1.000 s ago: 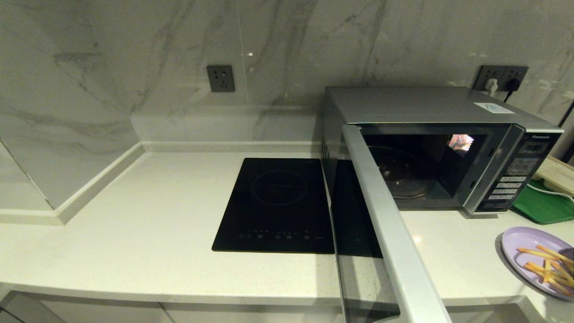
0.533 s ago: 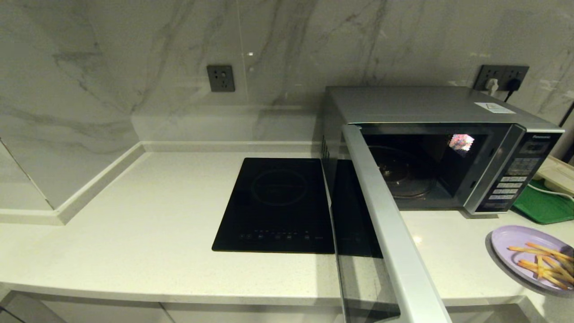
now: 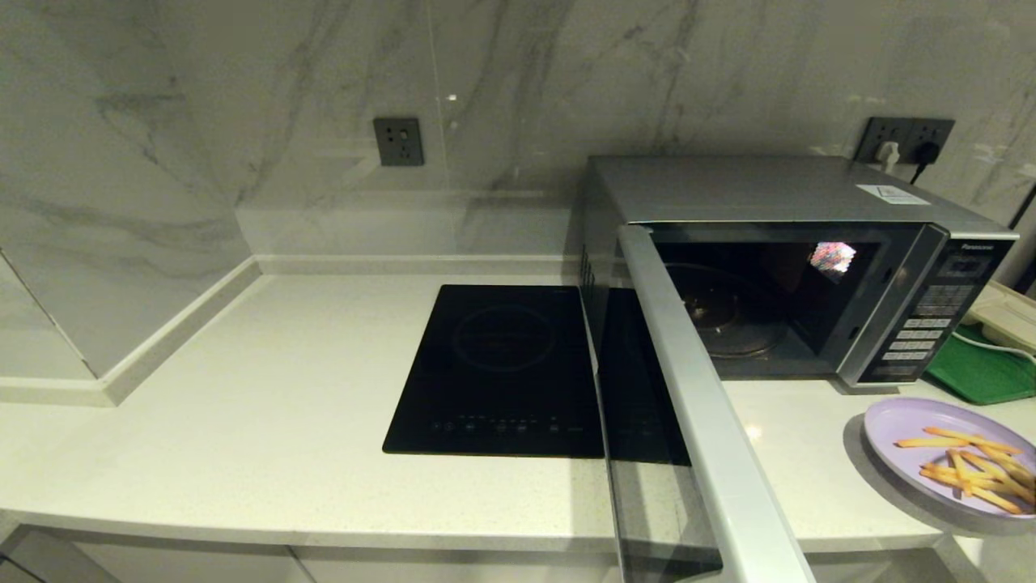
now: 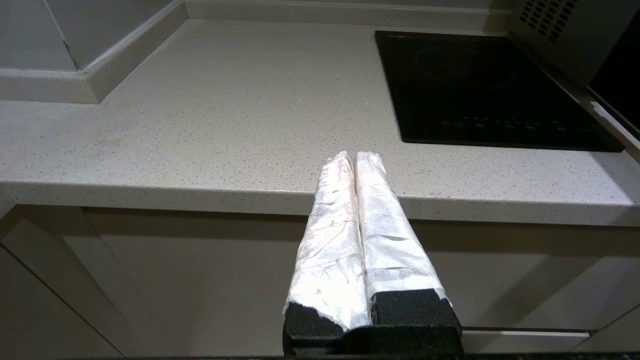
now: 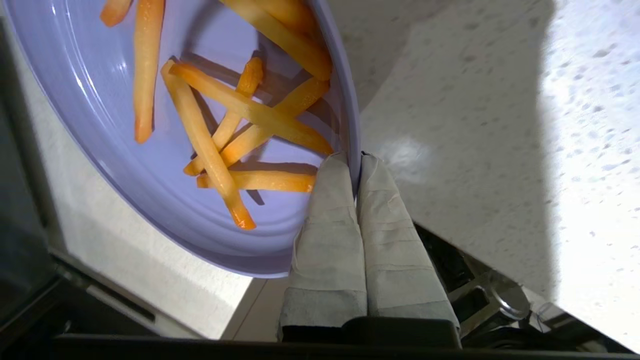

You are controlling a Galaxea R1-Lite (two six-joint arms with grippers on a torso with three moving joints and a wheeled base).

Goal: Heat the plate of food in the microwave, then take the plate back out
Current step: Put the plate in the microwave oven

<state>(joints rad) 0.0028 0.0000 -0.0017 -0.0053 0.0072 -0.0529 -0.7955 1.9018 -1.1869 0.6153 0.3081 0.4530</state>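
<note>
Lilac plate of food, right tool clamped

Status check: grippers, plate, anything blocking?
Right gripper shut on lilac plate of fries. Left gripper shut, parked. Silver microwave door open, cavity unobstructed.

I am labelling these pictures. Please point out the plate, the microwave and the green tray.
plate (image 3: 898, 421): head view, bare lilac surface near its left rim.
microwave (image 3: 728, 190): head view, silver top panel.
green tray (image 3: 975, 372): head view, flat green surface right of the microwave.
</note>
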